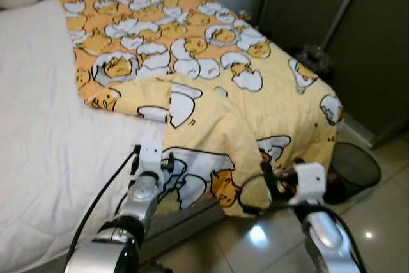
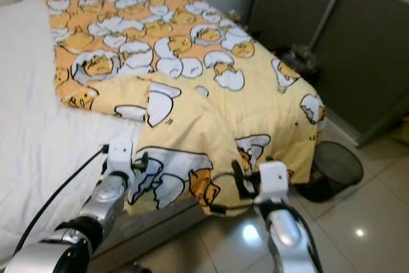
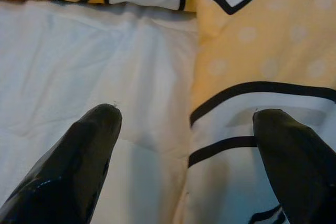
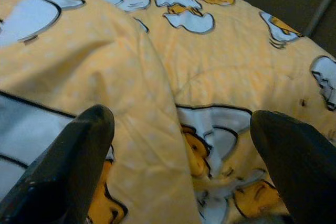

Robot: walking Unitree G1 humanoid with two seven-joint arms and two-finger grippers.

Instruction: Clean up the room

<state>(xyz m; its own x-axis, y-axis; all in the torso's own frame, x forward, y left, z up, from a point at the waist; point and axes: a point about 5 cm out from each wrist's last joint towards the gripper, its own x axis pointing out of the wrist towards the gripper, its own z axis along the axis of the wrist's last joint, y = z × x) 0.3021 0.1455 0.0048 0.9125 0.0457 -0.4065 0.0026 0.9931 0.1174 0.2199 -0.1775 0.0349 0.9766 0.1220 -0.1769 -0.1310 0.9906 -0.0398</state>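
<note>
Both end effectors, left and right, are held open, empty, over the egg-print quilt; a black wastebasket is seen at 4 o'clock.

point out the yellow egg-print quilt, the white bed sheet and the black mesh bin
yellow egg-print quilt [image 1: 211, 62], left eye view, its flat top
white bed sheet [image 1: 38, 126], left eye view, bare middle
black mesh bin [image 1: 358, 164], left eye view, its rim
</note>
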